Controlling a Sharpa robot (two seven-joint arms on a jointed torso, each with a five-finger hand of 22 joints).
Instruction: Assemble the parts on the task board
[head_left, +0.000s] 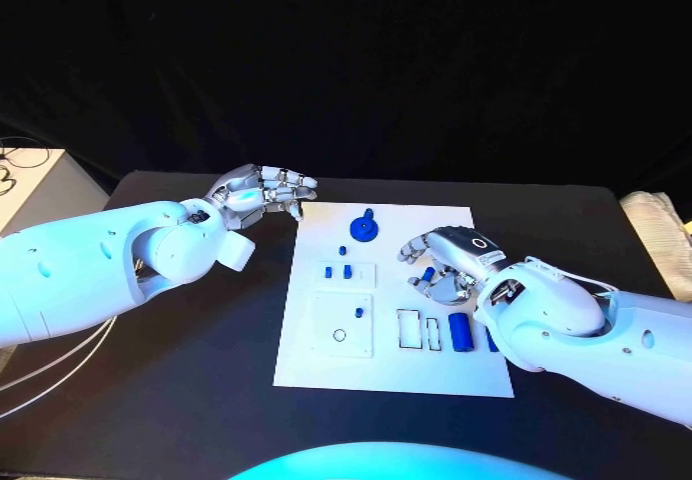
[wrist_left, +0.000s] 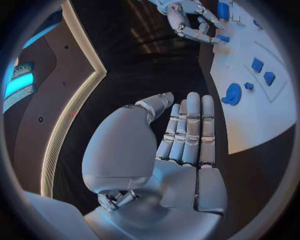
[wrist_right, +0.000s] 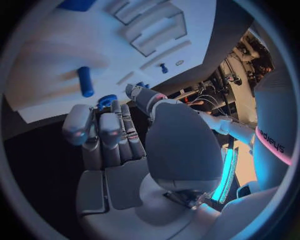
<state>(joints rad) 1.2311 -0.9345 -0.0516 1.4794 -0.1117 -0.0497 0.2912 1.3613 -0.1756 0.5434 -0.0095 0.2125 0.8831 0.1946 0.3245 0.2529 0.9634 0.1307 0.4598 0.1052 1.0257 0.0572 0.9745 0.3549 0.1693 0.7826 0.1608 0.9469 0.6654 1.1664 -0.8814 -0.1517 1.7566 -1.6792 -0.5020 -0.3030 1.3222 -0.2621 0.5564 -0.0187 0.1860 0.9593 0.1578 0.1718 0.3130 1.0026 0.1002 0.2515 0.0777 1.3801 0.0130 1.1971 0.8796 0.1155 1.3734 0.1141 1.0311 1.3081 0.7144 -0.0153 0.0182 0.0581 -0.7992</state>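
Black tabletop (head_left: 188, 400) carried the white task board (head_left: 389, 372) at its centre, a blue round part (head_left: 366, 228) at its twelve o'clock. Right hand (head_left: 440, 262) reached for a small blue part (wrist_right: 106, 101) over the board's three o'clock; left hand (head_left: 260, 192) hovered empty, fingers straight, at eleven.

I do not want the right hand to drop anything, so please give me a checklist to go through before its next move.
1. Left hand holds nothing, beside the task board, not over it: ok.
2. Right hand over the board's right side: ok.
3. Small blue part at the right hand's fingertips, firmly pinched: not yet.
4. Blue cylinder lying on the board, no hand touching it: ok.
5. Round blue part on the board, free of both hands: ok.
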